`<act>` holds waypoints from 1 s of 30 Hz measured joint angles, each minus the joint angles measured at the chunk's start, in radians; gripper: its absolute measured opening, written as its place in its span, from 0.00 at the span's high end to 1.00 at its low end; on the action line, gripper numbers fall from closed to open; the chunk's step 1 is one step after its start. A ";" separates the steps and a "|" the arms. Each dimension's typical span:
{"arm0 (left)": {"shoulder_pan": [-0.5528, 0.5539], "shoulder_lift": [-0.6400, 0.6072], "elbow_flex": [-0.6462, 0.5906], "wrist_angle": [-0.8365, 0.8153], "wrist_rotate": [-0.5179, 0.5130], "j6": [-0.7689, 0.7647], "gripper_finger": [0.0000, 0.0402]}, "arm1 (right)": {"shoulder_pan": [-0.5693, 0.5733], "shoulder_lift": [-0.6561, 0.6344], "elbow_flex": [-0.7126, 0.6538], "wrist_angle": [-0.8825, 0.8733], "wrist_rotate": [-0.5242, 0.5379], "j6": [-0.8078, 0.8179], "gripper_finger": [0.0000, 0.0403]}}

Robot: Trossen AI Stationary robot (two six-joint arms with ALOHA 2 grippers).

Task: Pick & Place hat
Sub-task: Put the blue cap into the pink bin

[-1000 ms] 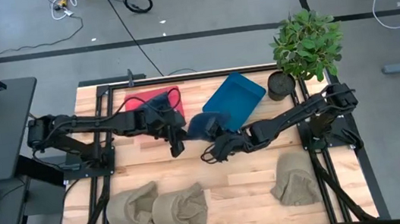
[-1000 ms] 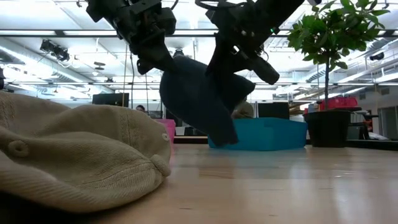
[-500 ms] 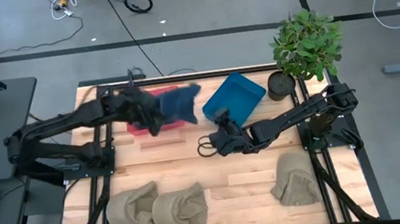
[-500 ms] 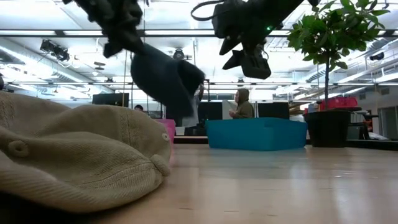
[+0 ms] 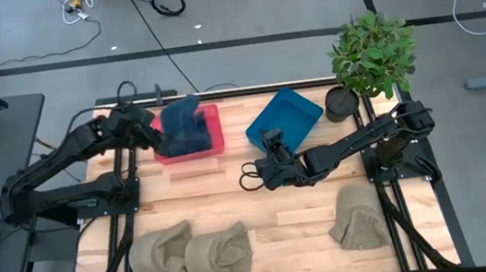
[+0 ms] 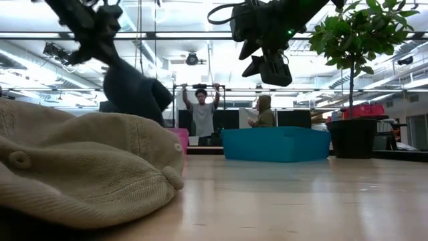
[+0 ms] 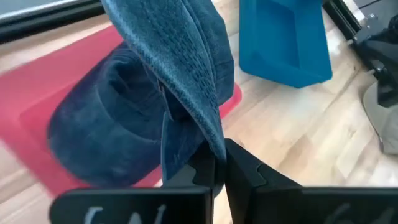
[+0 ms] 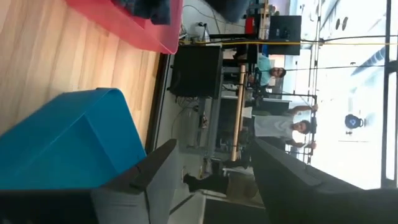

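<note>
Over the red tray (image 5: 214, 143), left gripper (image 7: 219, 163) pinches the blue hat (image 7: 180, 62); right gripper (image 5: 255, 175) hangs half open

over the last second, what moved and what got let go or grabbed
The left gripper, shut on the blue hat, carried it from mid-table to over the red tray. The right gripper, which held the hat too a second ago, let go and hangs open near the blue tray. The tan hats and plant stayed put.

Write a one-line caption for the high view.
Left end effector holds blue hat over red tray; right end effector open mid-table.
</note>
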 joint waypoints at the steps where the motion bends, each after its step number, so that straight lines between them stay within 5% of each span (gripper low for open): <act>1: 0.008 0.004 -0.031 0.044 0.013 -0.001 0.96 | 0.000 0.000 0.000 0.001 0.000 0.005 0.48; 8: 0.085 0.046 -0.241 0.440 0.220 -0.059 0.94 | 0.000 0.000 0.000 0.001 -0.002 0.025 0.48; 19: 0.167 0.047 -0.257 0.341 0.292 -0.068 0.94 | 0.000 0.000 0.000 0.000 -0.066 0.039 0.48; 30: 0.191 0.140 -0.258 0.264 0.206 -0.020 0.80 | 0.000 0.001 0.000 -0.001 -0.078 0.043 0.48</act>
